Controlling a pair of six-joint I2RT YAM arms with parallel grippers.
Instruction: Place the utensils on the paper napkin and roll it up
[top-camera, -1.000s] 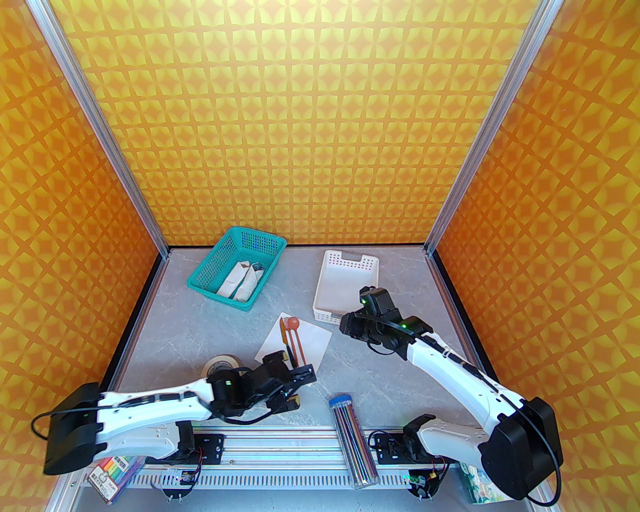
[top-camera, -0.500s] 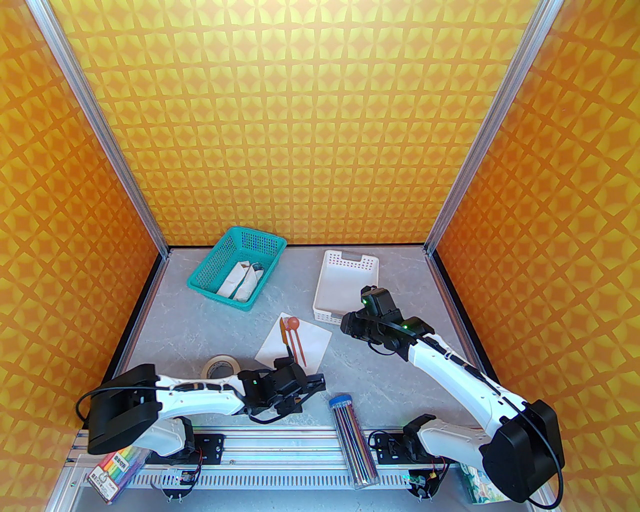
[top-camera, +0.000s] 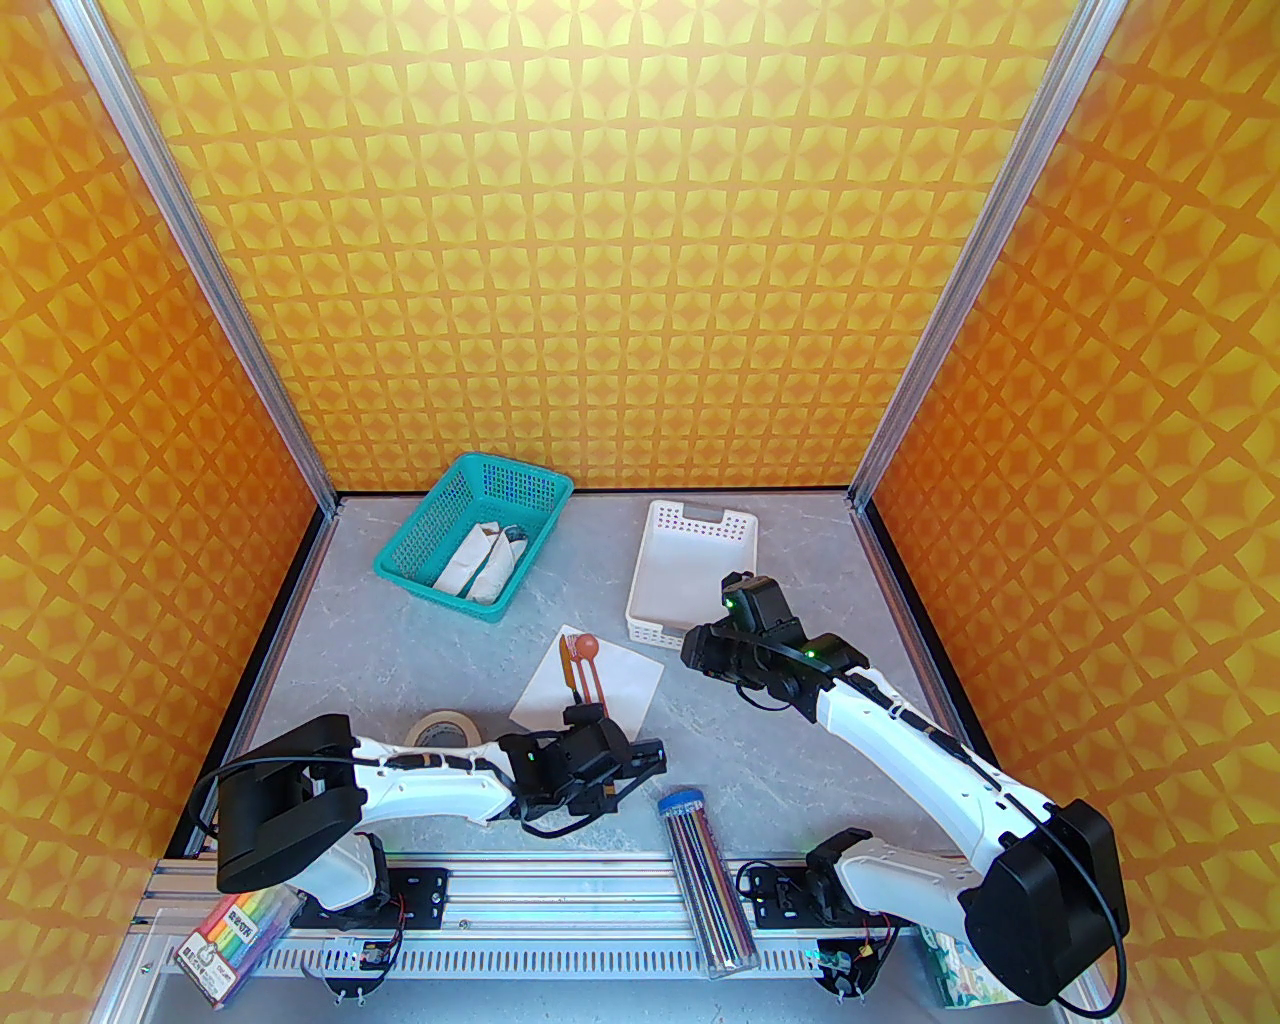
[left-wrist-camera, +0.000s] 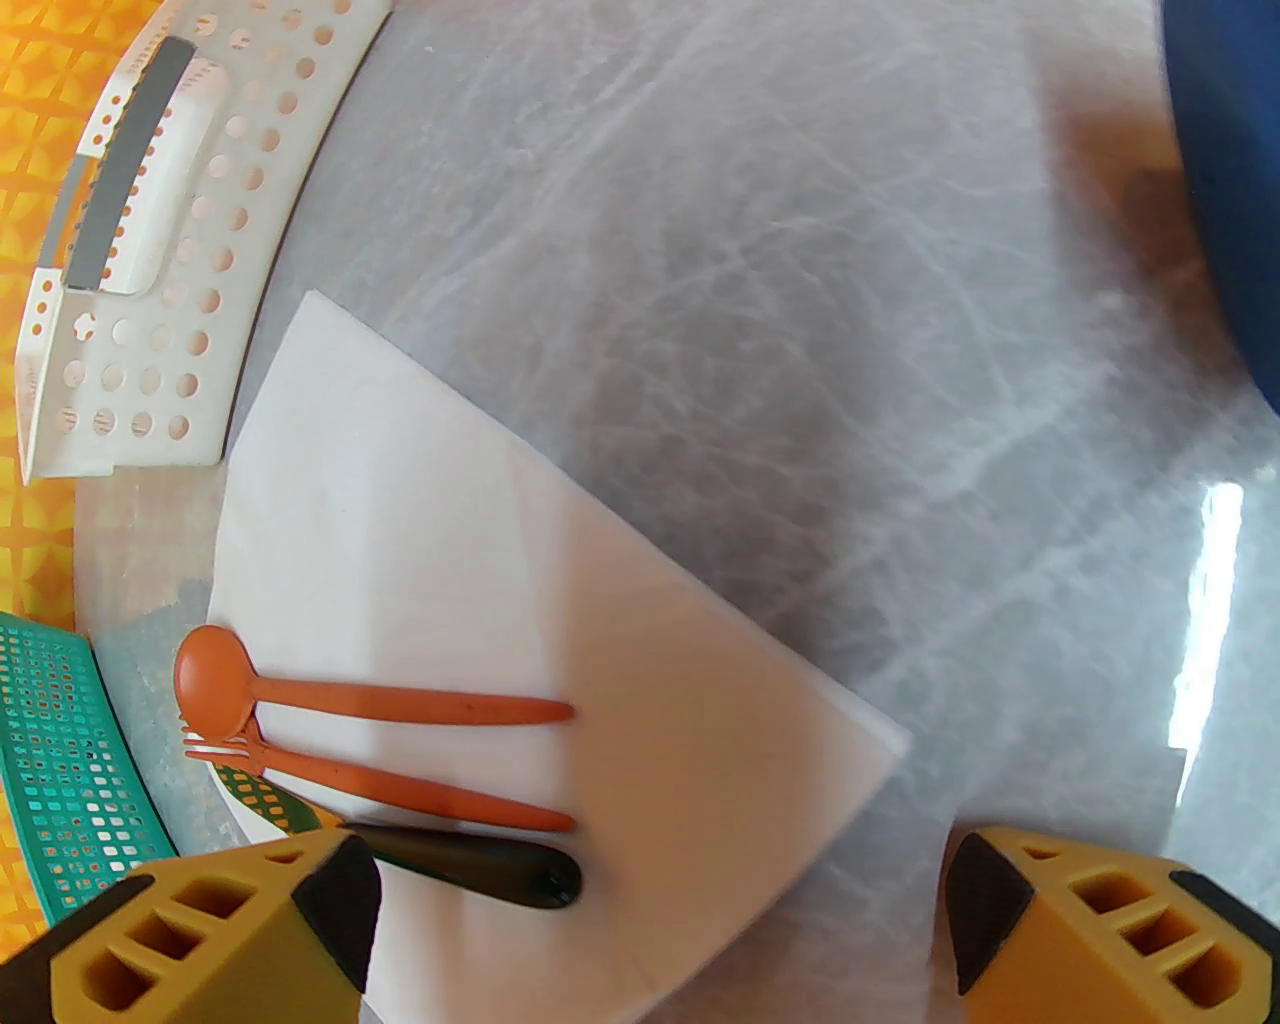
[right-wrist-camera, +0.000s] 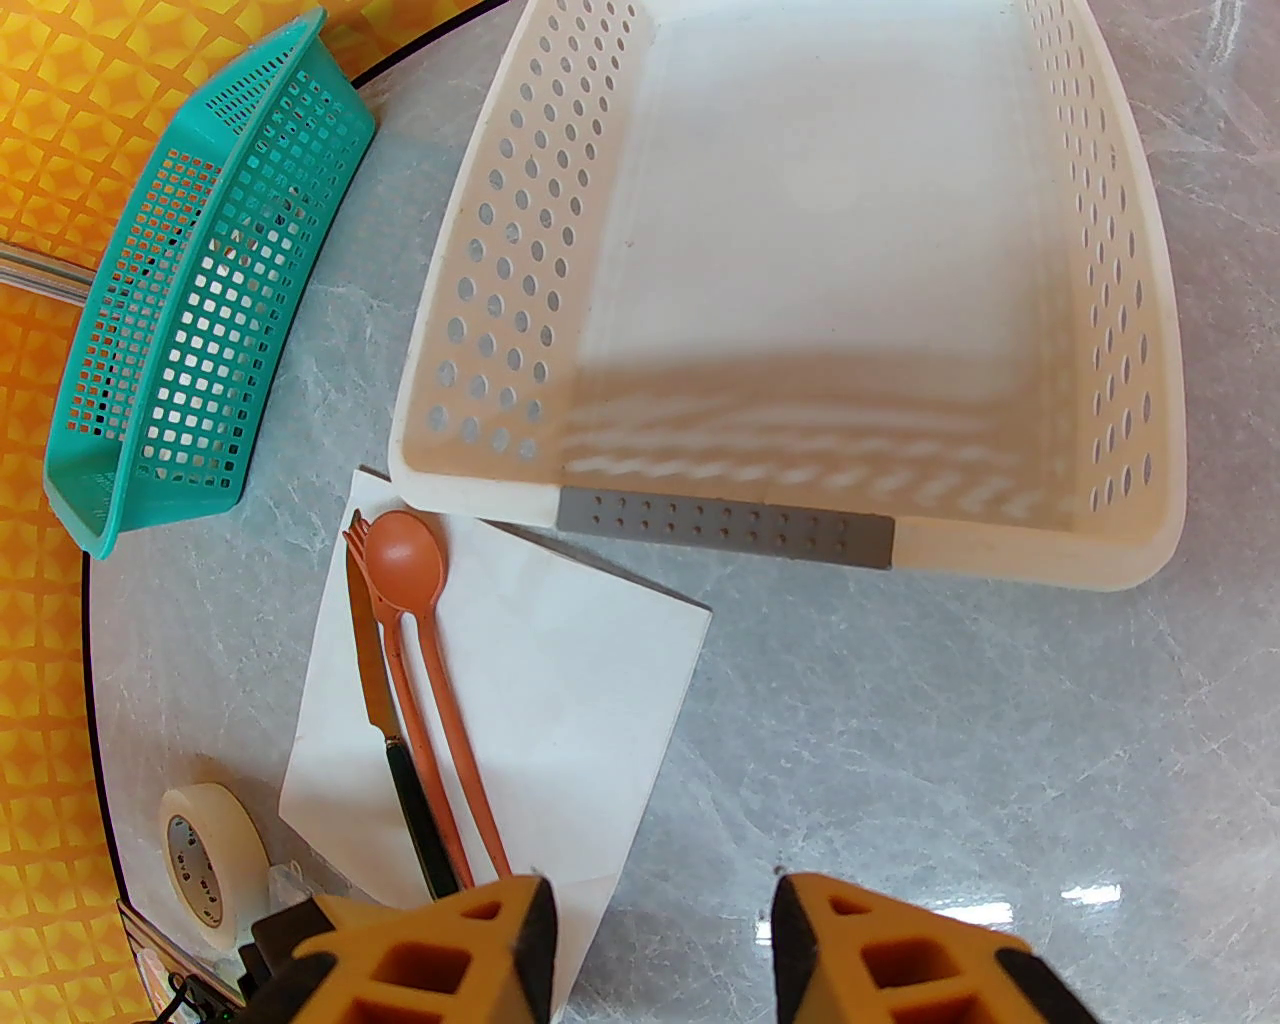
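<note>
The white paper napkin (top-camera: 622, 682) lies flat mid-table, just in front of the white tray. On its left part lie the utensils side by side: the reddish-brown spoon (left-wrist-camera: 215, 680), the orange fork (left-wrist-camera: 400, 785) and the dark-handled knife (left-wrist-camera: 480, 865). My left gripper (top-camera: 632, 775) hovers low at the napkin's near corner, open wide, with its fingers on either side of that corner (left-wrist-camera: 660, 900) and nothing held. To the right of the napkin, by the tray's near end, my right gripper (right-wrist-camera: 660, 940) has its jaws part open and empty, above the napkin's (right-wrist-camera: 560, 680) right edge.
A teal basket (top-camera: 425, 525) holding white rolled bundles stands at the back left. Beside it to the right is the white slotted tray (top-camera: 700, 513). A tape roll (top-camera: 440, 728) sits left of the napkin. A clear pen tube (top-camera: 700, 860), a marker pack (top-camera: 235, 940) and a printed pack (top-camera: 960, 975) lie along the near edge.
My left arm has swung right and forward, bringing its open gripper up to the napkin's near corner. The right arm, napkin and utensils have not moved.
</note>
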